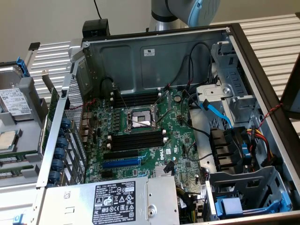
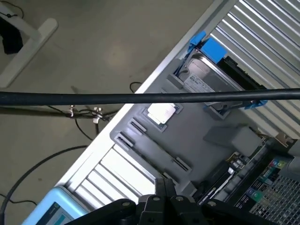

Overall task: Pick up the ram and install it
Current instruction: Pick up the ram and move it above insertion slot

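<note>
One arm (image 1: pixel 187 11) is showing at the top of the exterior view, cut off by the frame. One gripper (image 2: pixel 164 185) is hanging over a grey tray (image 2: pixel 201 140). Its fingers (image 2: pixel 159 187) are pressing together with nothing between them.

Two rams are standing on their long edges on the exterior view's left, in the tray. Their long axes are running left to right, toward the case's perforated wall. The gripper is not touching them.

The tray is also carrying one hard drive (image 2: pixel 211 79) and one processor (image 2: pixel 161 112). Inside the case, one socket (image 1: pixel 140 117) is sitting between two banks of black slots (image 1: pixel 136 142), and one blue slot (image 1: pixel 121 163) is lying on the near side of the nearer bank.

Only a narrow green strip of each ram is showing; its chips and label are hard to make out. The number of slots in each bank is hard to count. One black cable (image 2: pixel 117 98) is crossing the whole wrist view, covering part of the hard drive.
</note>
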Robot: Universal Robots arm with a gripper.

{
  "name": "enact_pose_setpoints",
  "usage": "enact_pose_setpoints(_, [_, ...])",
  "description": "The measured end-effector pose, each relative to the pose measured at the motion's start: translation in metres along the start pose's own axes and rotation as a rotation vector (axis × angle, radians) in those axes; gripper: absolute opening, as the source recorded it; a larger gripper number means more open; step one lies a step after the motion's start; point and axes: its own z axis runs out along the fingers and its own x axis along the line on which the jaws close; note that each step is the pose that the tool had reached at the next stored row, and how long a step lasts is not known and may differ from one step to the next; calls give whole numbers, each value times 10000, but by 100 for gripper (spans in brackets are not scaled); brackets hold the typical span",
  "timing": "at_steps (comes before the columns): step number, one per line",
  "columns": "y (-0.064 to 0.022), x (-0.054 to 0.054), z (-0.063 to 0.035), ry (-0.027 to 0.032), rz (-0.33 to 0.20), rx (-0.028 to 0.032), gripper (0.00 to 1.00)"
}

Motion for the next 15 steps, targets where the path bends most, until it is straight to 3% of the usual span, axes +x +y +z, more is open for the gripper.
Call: enact_pose_setpoints(15, [-4,1,61,149,-2721,-55,11])
